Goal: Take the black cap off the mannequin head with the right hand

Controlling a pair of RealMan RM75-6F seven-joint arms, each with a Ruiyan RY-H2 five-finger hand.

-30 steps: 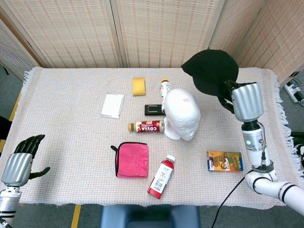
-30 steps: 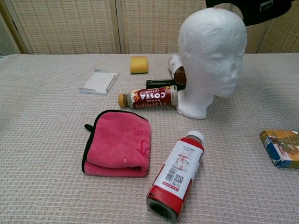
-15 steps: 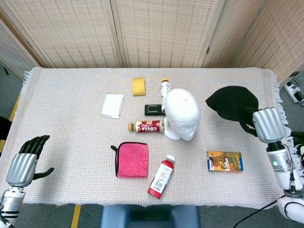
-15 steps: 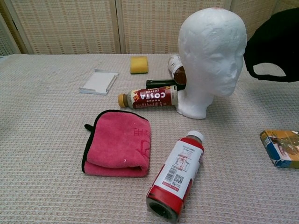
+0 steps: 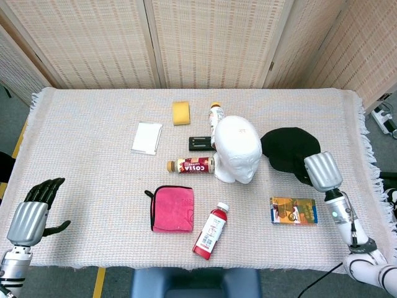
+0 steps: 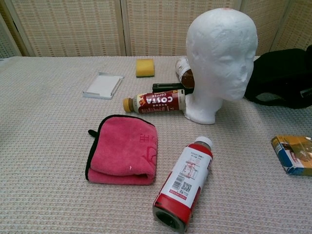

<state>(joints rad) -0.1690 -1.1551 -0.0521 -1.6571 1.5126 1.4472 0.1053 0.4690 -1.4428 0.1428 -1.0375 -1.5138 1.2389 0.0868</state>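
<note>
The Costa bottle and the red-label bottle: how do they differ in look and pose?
The Costa bottle has a tan cap and lies crosswise, its base against the mannequin head. The red-label bottle has a white cap, looks bigger, and lies apart, base toward the chest camera. Both lie on their sides on the table.

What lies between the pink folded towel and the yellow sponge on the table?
In the head view, the lying Costa coffee bottle is between the pink towel and the yellow sponge; otherwise only bare tablecloth.
</note>
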